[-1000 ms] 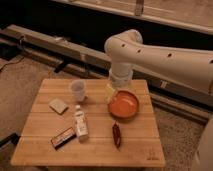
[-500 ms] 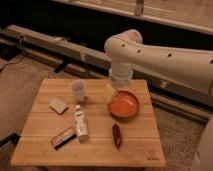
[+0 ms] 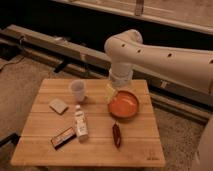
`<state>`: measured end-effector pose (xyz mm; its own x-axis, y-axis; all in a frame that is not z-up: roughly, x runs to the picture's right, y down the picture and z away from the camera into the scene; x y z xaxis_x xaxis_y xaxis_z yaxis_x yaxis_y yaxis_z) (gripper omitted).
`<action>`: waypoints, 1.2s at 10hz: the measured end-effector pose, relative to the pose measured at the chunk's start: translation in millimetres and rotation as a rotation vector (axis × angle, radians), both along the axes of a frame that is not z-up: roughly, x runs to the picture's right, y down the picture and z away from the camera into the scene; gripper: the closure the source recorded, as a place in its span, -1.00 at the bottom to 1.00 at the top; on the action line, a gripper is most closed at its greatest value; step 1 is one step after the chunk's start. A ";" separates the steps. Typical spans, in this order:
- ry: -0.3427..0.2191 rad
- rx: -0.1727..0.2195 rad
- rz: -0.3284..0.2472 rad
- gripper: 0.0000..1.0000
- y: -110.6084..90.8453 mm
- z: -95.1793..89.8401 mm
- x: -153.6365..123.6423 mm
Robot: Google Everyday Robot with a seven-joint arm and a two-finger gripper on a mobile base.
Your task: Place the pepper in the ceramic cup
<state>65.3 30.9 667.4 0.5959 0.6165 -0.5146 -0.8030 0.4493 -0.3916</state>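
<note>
across the last second we see no change: the arm sits in the same pose, and the tool [image 3: 112, 92] hangs high over the counter [image 3: 145, 147], just beside the rim of the orange bowl [image 3: 123, 105]. we cannot tell whether the tool is released or clenched. we see nothing in it, so we judge that the task has not really begun.

the pepper [image 3: 116, 135] lies flat on the counter. it is well apart from the tool, out past the bowl toward the near edge, and nothing touches it. its long axis runs roughly from the far edge to the near edge, leaning a little sideways. we cannot make out which end is the tip.

the ceramic cup [image 3: 77, 90] stands upright off to the tool's side, away from the bowl. a white bottle [image 3: 80, 125] stands between the cup and the pepper. we judge that the tool must first travel to the pepper and turn to close across that axis.
</note>
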 end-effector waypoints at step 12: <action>0.070 -0.080 -0.018 -0.60 64.7 -23.4 14.0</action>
<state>79.3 95.6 644.0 0.5673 0.5612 -0.6027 -0.8217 0.4335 -0.3699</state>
